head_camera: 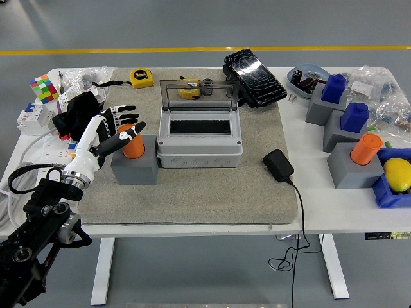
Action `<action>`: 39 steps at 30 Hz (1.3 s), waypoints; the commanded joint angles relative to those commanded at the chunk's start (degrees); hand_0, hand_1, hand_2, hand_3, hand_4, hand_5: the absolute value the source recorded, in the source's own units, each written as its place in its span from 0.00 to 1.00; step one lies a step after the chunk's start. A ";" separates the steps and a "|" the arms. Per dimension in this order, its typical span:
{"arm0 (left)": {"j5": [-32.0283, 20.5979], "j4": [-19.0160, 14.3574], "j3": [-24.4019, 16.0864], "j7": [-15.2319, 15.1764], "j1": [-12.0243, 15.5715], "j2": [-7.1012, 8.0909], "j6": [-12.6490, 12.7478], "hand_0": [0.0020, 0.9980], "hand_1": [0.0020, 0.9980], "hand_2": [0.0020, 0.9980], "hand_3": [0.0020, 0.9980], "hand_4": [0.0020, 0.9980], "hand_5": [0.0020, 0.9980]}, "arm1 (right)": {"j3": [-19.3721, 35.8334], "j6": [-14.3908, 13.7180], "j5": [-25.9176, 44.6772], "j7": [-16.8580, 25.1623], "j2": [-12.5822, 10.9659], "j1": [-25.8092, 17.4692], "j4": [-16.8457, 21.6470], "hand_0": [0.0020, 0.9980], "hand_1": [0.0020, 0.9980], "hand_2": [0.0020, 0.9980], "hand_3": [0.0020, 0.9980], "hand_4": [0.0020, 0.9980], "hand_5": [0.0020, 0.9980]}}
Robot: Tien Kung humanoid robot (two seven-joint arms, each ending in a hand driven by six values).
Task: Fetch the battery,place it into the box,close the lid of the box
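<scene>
1. Orange battery (133, 145) is seated upright in a grey holder (135, 169), left of the open-lidded box (200, 138).
2. It is at the open left hand (110, 131); the fingers are spread.
3. "5m" is printed on the yellow tape measure (142, 78).
4. Other labels are illegible.

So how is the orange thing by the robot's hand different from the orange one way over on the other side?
The left orange cylinder has the left robot hand at it, thumb over its top; the right orange cylinder stands alone, untouched. The left one sits upright in its grey block; the right one also sits upright in its own grey block. Both are orange cylinders, each seated in a grey holder.
</scene>
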 joint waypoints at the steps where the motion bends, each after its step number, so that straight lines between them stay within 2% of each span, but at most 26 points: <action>1: 0.30 0.10 0.07 -0.15 -0.01 -0.03 0.07 0.72 0.70 0.63 0.66 1.00 0.24 | 0.01 0.00 -0.02 0.00 -0.01 0.01 0.01 0.56 0.60 0.57 0.55 0.92 0.48; 4: 1.37 0.38 0.36 -0.48 -0.06 -0.06 0.25 0.72 0.70 0.63 0.66 1.00 0.24 | -0.04 0.00 0.02 0.00 -0.04 0.05 0.00 0.56 0.60 0.57 0.55 0.92 0.48; 5: 1.88 0.54 0.58 -0.78 -0.09 -0.05 0.45 0.72 0.69 0.61 0.57 1.00 0.19 | 0.00 -0.01 0.00 0.01 -0.04 0.07 0.01 0.56 0.60 0.57 0.55 0.92 0.48; 11: 3.94 1.74 1.42 -1.82 -0.34 -0.14 1.59 0.72 0.69 0.61 0.57 1.00 0.19 | -0.14 -0.01 0.04 0.04 0.01 0.12 0.02 0.56 0.60 0.57 0.55 0.92 0.48; 12: 4.03 1.99 1.50 -1.97 -0.40 -0.20 1.82 0.70 0.67 0.55 0.53 1.00 0.07 | -0.14 -0.01 0.03 0.04 0.02 0.12 0.02 0.56 0.60 0.57 0.55 0.92 0.48; 17: 2.04 3.54 2.72 -3.56 -0.88 -0.39 3.37 0.70 0.67 0.55 0.53 1.00 0.07 | -0.14 -0.07 -0.01 0.12 0.00 0.18 0.03 0.56 0.60 0.57 0.55 0.92 0.48; 18: 1.53 3.86 2.97 -3.91 -0.96 -0.41 3.65 0.54 0.57 0.47 0.53 1.00 0.00 | -0.14 -0.09 -0.02 0.14 -0.04 0.18 0.04 0.56 0.60 0.57 0.55 0.92 0.48; 23: -0.22 5.13 3.79 -5.25 -1.30 -0.69 4.45 0.54 0.57 0.47 0.53 1.00 0.00 | -0.42 -0.13 0.12 0.14 -0.11 0.22 0.02 0.56 0.60 0.57 0.55 0.92 0.48; 24: -0.61 5.27 3.92 -5.71 -1.33 -0.79 4.69 0.41 0.45 0.42 0.50 0.97 0.00 | -0.38 -0.14 0.11 0.16 -0.09 0.23 0.02 0.56 0.60 0.57 0.55 0.92 0.48; 29: -2.23 6.00 4.34 -7.74 -1.59 -1.22 5.69 0.41 0.45 0.42 0.50 0.97 0.00 | -0.40 -0.18 0.15 0.21 -0.02 0.23 0.04 0.56 0.60 0.57 0.55 0.92 0.48; 30: -2.39 6.17 4.45 -7.94 -1.68 -1.28 5.83 0.35 0.40 0.38 0.46 0.91 0.00 | -0.34 -0.19 0.11 0.23 -0.03 0.23 0.05 0.56 0.60 0.57 0.55 0.92 0.48; 35: -2.84 7.60 4.93 -8.37 -2.15 -1.87 6.09 0.35 0.40 0.38 0.46 0.91 0.00 | -0.53 -0.20 0.19 0.23 -0.05 0.21 0.04 0.56 0.60 0.57 0.55 0.92 0.48; 36: -2.96 7.89 4.97 -8.48 -2.20 -2.00 6.10 0.31 0.34 0.33 0.41 0.85 0.00 | -0.54 -0.21 0.19 0.24 -0.04 0.23 0.04 0.56 0.59 0.57 0.55 0.92 0.48; 39: -3.55 8.74 5.24 -9.00 -2.43 -2.34 6.20 0.31 0.34 0.33 0.41 0.85 0.00 | -0.46 -0.27 0.14 0.43 -0.02 0.25 0.08 0.56 0.59 0.57 0.55 0.92 0.48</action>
